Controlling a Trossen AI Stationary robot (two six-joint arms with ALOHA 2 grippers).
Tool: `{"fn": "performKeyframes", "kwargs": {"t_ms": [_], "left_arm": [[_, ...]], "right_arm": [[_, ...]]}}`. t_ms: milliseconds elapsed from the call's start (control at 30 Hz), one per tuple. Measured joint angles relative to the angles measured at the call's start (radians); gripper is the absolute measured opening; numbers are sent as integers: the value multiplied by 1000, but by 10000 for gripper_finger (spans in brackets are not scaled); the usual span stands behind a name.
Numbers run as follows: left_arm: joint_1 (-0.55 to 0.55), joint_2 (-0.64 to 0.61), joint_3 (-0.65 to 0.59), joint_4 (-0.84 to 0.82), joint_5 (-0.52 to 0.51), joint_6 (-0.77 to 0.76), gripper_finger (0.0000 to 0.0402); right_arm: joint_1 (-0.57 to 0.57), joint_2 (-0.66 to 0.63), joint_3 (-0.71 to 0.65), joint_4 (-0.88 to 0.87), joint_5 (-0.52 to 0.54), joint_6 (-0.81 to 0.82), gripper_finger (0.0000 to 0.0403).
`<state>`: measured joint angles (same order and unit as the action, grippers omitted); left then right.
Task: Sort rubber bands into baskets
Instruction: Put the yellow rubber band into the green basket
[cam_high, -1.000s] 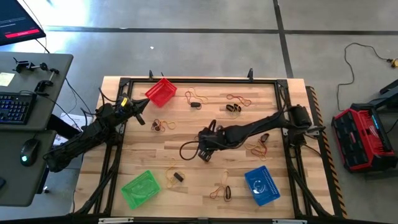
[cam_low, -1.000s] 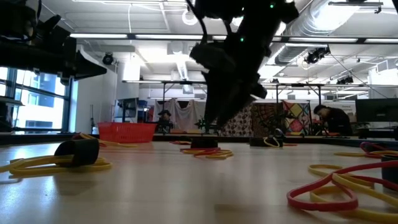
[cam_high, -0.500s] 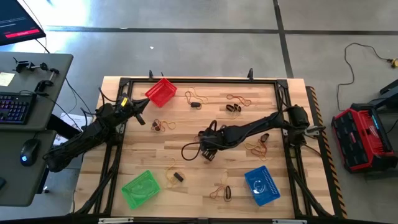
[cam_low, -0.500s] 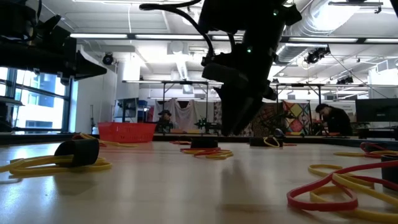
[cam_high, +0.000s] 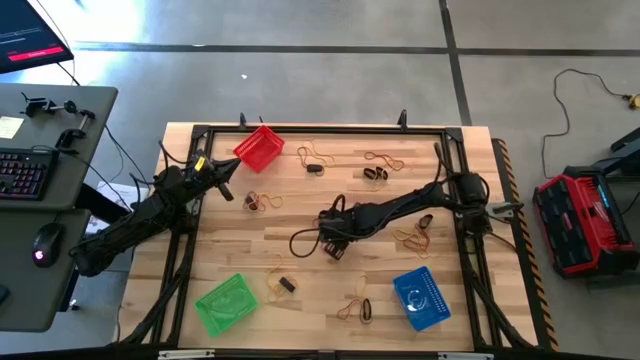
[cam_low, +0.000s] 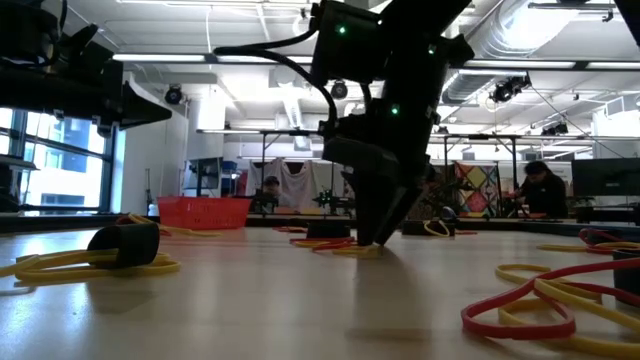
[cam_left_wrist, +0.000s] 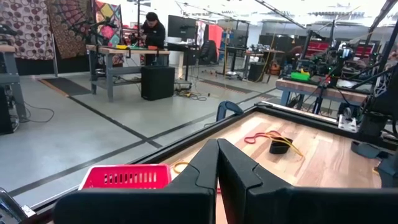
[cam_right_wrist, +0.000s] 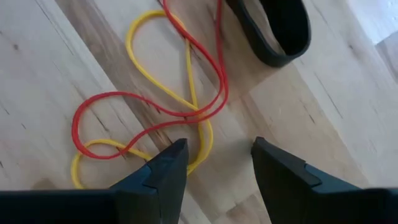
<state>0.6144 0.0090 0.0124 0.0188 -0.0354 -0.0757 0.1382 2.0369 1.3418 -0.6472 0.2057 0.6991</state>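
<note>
Closest to the low camera there's a tangle of red and yellow rubber bands (cam_low: 530, 300) lying on the desk (cam_low: 300, 300), plus a thick black band (cam_low: 124, 240) sitting on a yellow loop over on the other side.

A bit further in, the right claw (cam_low: 378, 235) is down near the middle of the desk with its tips right at the wood. Its wrist cam shows the two fingers (cam_right_wrist: 168, 168) spread wide with nothing between them, hovering just over an intertwined red band (cam_right_wrist: 149, 106) and yellow band (cam_right_wrist: 180, 93), with a black band (cam_right_wrist: 277, 31) just beyond those.

From above, the green basket (cam_high: 226, 303) and blue basket (cam_high: 420, 297) sit at the near edge, more loose bands scattered between and around them. The red basket (cam_high: 259, 147) is at the far side.

The left claw (cam_high: 226, 190) is parked off toward the left edge, near the red basket, pinched fully closed and holding nothing; you can see its fingers (cam_left_wrist: 217, 168) pressed together in its own cam.

Way back in the room there's a person (cam_low: 538, 190) at a workbench.
</note>
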Motion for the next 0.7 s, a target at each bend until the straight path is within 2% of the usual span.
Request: {"fn": "performKeyframes", "kwargs": {"t_ms": [100, 200, 500, 700], "left_arm": [[0, 0, 0, 0, -1, 0, 1], [0, 0, 0, 0, -1, 0, 1], [0, 0, 0, 0, -2, 0, 1], [0, 0, 0, 0, -2, 0, 1]], "right_arm": [[0, 9, 2, 4, 0, 0, 165], [0, 10, 2, 7, -1, 0, 142], [1, 4, 0, 40, -31, -71, 13], [3, -27, -4, 35, -16, -79, 14]]}}
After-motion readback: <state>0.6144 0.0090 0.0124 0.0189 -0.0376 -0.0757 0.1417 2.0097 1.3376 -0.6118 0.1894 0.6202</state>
